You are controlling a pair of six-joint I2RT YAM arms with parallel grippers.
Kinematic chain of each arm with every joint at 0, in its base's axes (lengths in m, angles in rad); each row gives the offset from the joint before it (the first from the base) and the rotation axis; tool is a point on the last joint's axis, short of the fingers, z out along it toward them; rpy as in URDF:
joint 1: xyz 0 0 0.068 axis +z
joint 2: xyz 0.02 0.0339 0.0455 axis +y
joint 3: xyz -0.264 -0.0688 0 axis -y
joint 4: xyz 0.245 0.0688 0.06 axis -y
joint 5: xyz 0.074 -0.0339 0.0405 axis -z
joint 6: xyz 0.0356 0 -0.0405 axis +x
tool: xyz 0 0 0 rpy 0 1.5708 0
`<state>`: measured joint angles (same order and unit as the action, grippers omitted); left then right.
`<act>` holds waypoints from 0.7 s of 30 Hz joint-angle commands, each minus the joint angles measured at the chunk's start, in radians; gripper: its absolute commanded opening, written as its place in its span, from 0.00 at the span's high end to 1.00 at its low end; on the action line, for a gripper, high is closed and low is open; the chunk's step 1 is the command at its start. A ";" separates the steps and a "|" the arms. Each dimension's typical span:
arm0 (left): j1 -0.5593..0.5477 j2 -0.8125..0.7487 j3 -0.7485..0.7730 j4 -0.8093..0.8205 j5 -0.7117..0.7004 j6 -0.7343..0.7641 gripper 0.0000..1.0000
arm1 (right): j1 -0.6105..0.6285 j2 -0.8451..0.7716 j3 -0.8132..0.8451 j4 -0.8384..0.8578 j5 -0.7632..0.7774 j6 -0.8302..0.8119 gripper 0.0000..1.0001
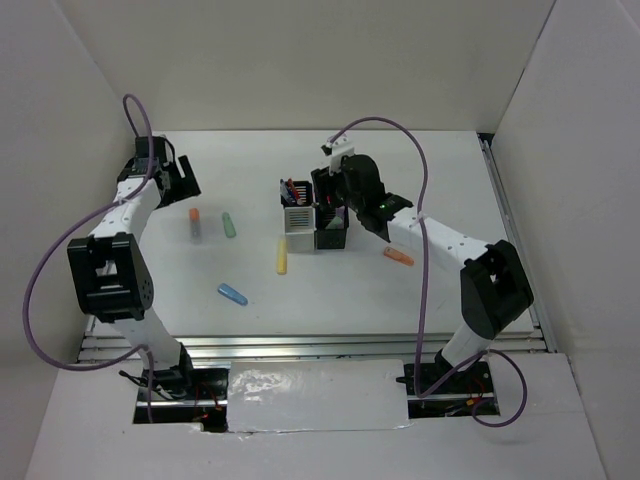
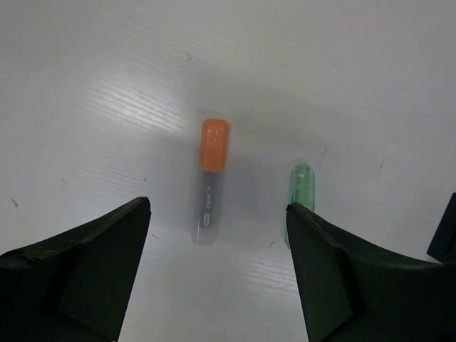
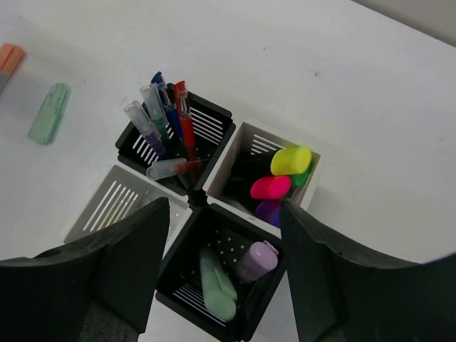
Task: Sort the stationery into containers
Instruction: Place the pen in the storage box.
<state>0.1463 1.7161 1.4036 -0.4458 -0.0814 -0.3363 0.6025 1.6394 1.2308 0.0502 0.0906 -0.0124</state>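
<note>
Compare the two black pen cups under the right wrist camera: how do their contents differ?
The far black cup holds thin pens, red, blue and clear, rising above its rim; the near black cup holds a green marker and a lilac marker, both stubby, sitting low inside. The far black cup is fuller than the near black cup. Both are square, slotted, and set diagonally to each other.

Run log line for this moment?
left gripper open over orange-capped marker | right gripper open above containers | five markers unsorted
</note>
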 commanded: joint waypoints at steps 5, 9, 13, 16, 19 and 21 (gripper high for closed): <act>0.001 0.152 0.132 -0.097 0.017 -0.003 0.19 | 0.003 -0.058 0.082 -0.036 0.003 -0.009 0.29; -0.004 0.256 0.202 -0.140 0.009 -0.006 0.23 | -0.021 -0.075 0.142 -0.116 -0.011 -0.008 0.29; -0.013 0.344 0.284 -0.188 0.000 0.002 0.29 | -0.058 -0.098 0.196 -0.170 -0.022 -0.008 0.29; -0.019 0.398 0.313 -0.211 -0.001 0.008 0.32 | -0.081 -0.115 0.208 -0.191 -0.017 -0.021 0.29; -0.031 0.454 0.340 -0.234 -0.004 0.011 0.34 | -0.099 -0.128 0.207 -0.205 -0.005 -0.035 0.29; -0.037 0.467 0.350 -0.240 -0.026 0.010 0.36 | -0.107 -0.138 0.199 -0.207 0.003 -0.041 0.29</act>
<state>0.1230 2.1597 1.7130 -0.6388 -0.0837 -0.3393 0.5037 1.5433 1.3972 -0.1272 0.0765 -0.0296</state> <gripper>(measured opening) 0.647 0.710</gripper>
